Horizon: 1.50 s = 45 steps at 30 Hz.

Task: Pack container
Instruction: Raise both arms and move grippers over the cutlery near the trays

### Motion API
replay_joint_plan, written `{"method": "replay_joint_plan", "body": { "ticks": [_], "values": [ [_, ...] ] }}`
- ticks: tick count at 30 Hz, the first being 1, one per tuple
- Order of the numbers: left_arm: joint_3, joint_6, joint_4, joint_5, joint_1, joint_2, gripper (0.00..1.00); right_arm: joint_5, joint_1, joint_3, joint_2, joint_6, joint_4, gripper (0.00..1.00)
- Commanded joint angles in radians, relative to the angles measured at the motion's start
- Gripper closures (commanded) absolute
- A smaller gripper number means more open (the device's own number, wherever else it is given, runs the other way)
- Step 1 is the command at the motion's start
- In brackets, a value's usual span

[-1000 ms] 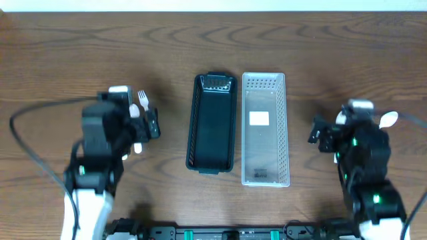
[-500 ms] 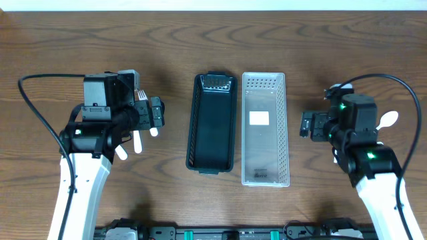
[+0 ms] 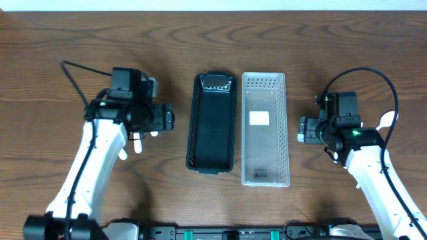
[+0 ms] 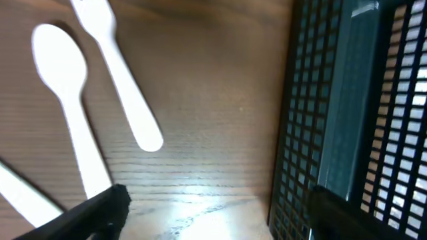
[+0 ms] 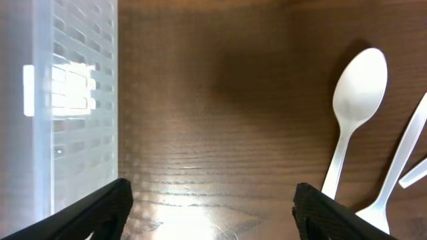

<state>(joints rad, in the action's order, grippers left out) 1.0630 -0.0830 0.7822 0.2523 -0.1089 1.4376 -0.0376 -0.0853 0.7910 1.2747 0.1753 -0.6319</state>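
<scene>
Overhead, left end effector [image 3: 162, 119] and right end effector [image 3: 303, 129] hang spread, empty. A white plastic spoon [image 4: 65, 93] lies beyond one left finger, the black slatted plastic container [image 3: 212, 123] beyond the other. I'd centre over the flat handle, then pinch low. On the clear perforated plastic container [image 3: 265, 153], a white label [image 3: 259, 119] shows no legible writing.

1. We see the table [image 3: 80, 40] as dark brown wood with a plain grain. It is smooth and gives back a soft glare in both wrist views.
2. The black basket [image 3: 212, 123] looks like hard plastic with lattice walls, faintly glossy.
3. The clear basket [image 3: 265, 130] is milky, translucent plastic with perforated walls. Its white label [image 3: 259, 119] looks like paper.
4. The left-edge spoon [image 4: 61, 67] and the right-edge spoon [image 5: 360, 83] are smooth white plastic, barely shiny.
</scene>
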Motion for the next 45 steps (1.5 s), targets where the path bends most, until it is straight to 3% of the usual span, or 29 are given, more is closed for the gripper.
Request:
{"method": "replay_joint_plan", "body": {
  "ticks": [1,9,16,18,25,32,36,45],
  "values": [
    [0.02,-0.005,0.004,0.006,-0.031,0.044,0.2,-0.014,0.006,0.019,0.008,0.015,0.0,0.24],
    [0.018,-0.005,0.003,0.006,-0.09,0.103,0.36,-0.01,0.006,0.019,0.008,0.015,-0.002,0.51],
    [-0.003,-0.005,0.002,0.005,-0.101,0.106,0.45,0.019,0.006,0.019,0.008,0.019,-0.005,0.54],
    [-0.008,-0.004,0.002,0.005,-0.101,0.106,0.53,0.019,0.006,0.019,0.008,0.036,-0.005,0.61],
    [-0.01,-0.005,-0.001,0.005,-0.101,0.106,0.73,0.02,0.006,0.019,0.01,0.05,-0.004,0.62],
    [-0.012,-0.004,-0.013,-0.002,-0.101,0.114,0.81,0.02,0.005,0.019,0.06,0.084,-0.007,0.67],
    [-0.012,-0.004,-0.013,-0.002,-0.101,0.128,0.93,0.021,0.005,0.019,0.088,0.101,-0.006,0.69],
    [-0.012,-0.004,-0.027,-0.002,-0.101,0.144,0.94,0.021,0.005,0.019,0.105,0.101,-0.007,0.86]
  ]
}}
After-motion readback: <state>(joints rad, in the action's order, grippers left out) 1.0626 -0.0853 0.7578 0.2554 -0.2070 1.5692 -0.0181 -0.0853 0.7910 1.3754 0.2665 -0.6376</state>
